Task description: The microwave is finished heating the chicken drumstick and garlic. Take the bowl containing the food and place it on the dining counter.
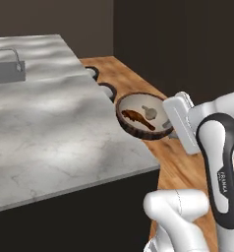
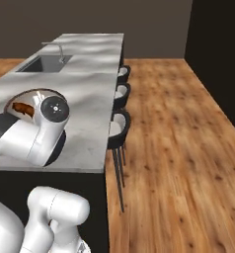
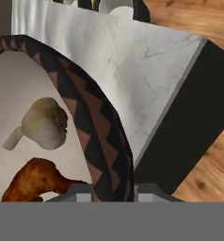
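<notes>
— Nearest the lens?
— Bowl [image 3: 92, 127] rim, pinched between the gripper [image 3: 114, 190] fingers; garlic [image 3: 44, 123] and drumstick [image 3: 36, 181] inside.
— Surroundings?
— Dining counter [image 1: 55, 123] edge beneath, 3 stools [image 2: 118, 129] alongside; arm reaches forward.

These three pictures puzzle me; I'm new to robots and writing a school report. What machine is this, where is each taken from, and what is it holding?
It is a white robot arm on a driving base in a simulated kitchen. Two pictures come from cameras on the base, behind the arm to its left and right; the third looks along its hand. The hand grips the rim of a brown bowl holding a chicken drumstick and a garlic bulb. The bowl is carried at the edge of the grey marble dining counter, which has a sink. Stools stand alongside on the wooden floor.
</notes>
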### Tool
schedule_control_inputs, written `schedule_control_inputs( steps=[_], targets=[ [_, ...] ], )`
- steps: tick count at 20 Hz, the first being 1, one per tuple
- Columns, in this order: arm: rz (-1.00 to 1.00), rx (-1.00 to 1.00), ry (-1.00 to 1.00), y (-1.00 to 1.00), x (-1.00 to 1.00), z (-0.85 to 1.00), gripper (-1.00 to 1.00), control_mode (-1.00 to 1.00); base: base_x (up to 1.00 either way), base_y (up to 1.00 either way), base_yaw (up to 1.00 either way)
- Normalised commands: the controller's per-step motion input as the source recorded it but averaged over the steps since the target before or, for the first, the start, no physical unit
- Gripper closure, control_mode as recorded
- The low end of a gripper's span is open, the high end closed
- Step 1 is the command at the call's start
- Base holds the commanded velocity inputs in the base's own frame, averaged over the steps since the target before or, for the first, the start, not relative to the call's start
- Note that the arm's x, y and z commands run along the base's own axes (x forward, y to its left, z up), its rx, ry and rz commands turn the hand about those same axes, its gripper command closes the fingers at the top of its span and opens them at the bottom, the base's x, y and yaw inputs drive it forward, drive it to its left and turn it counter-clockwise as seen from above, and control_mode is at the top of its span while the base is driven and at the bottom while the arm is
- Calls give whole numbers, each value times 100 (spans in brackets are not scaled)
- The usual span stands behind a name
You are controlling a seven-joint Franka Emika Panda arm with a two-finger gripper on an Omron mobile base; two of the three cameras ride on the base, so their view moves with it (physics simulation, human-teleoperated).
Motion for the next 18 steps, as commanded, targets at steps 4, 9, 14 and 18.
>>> schedule_control_inputs(
  steps=[4,9,14,18],
  targets=[
    [1,0,5,-2,45,-1,100,-100,34,-23,8],
    [0,-5,21,7,100,-32,100,-100,0,0,0],
    [0,-2,32,16,100,-54,100,-100,0,0,0],
    [4,-1,22,33,98,-76,100,-100,0,0,0]
  ],
)
